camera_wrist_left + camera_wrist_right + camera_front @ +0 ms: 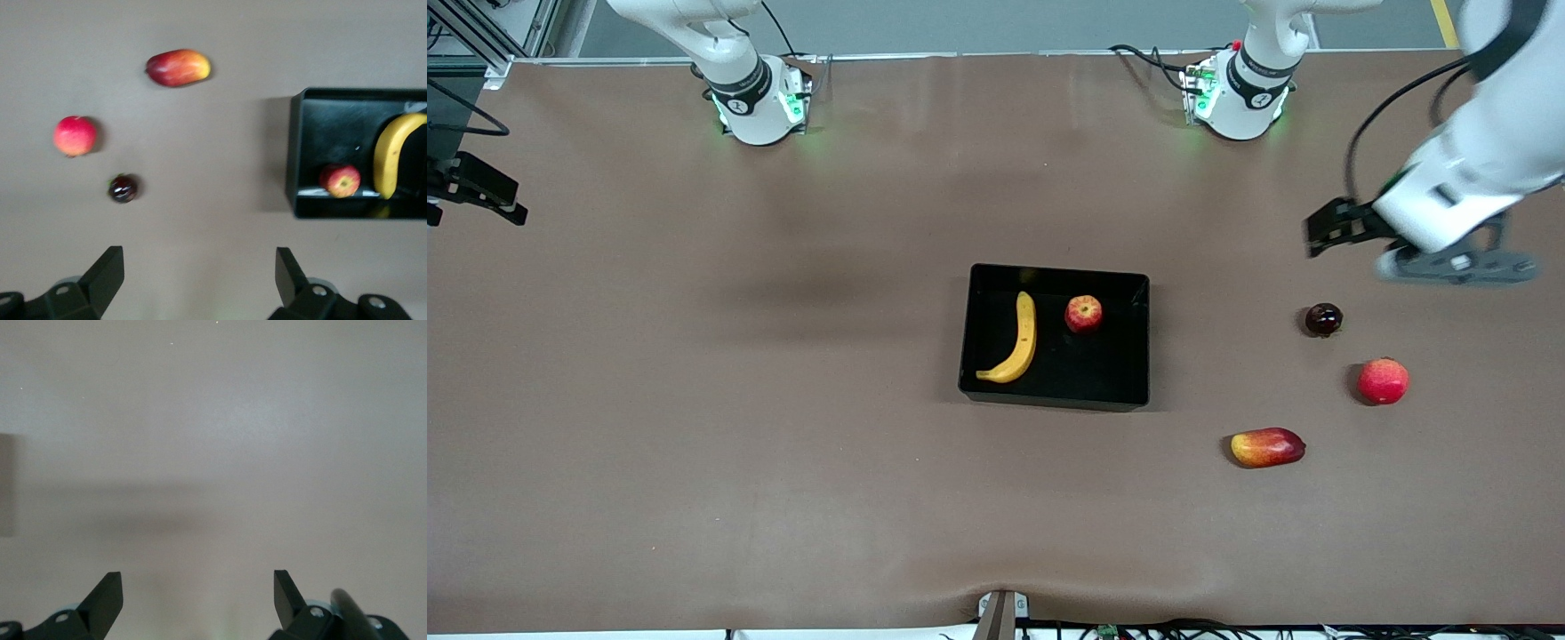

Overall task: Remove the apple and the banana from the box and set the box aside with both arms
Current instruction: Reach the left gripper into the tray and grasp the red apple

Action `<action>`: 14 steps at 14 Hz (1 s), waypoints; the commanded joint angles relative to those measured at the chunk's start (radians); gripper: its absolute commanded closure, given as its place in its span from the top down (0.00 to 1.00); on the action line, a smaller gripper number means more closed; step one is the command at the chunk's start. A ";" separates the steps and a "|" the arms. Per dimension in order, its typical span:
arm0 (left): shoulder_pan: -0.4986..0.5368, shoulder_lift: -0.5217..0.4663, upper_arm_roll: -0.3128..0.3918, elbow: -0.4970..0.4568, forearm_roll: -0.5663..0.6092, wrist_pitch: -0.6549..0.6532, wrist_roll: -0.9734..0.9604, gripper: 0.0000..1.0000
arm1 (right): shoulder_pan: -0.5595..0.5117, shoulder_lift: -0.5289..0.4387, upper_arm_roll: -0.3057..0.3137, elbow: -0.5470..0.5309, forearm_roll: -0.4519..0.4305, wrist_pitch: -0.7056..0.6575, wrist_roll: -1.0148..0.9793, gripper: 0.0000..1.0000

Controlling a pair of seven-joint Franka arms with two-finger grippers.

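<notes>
The black box (1055, 396) sat near the middle of the brown worktop (694, 400), with the banana (1017, 340) and the small red apple (1083, 314) both lying inside it. The banana lay toward the right arm's end of the box, and the apple lay beside it toward the left arm's end, the two apart.

Three other fruits rested on the bare worktop toward the left arm's end, well apart from the box: a small dark fruit (1323, 319) (possibly a plum, though it was too small to tell), a pinkish-red round fruit (1383, 381) nearer the front camera, and a red-and-yellow mango (1267, 447) nearer still.

The left gripper (200, 273) hung over the worktop near the dark fruit, its fingers (107, 273) spread wide and holding nothing. The right gripper (198, 595) hung over bare worktop at the right arm's end, its fingers (109, 595) likewise apart and empty.
</notes>
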 commanded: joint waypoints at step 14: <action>-0.440 0.394 -0.011 -0.135 0.077 0.495 -0.612 1.00 | -0.012 0.014 0.004 0.009 0.019 0.000 -0.010 1.00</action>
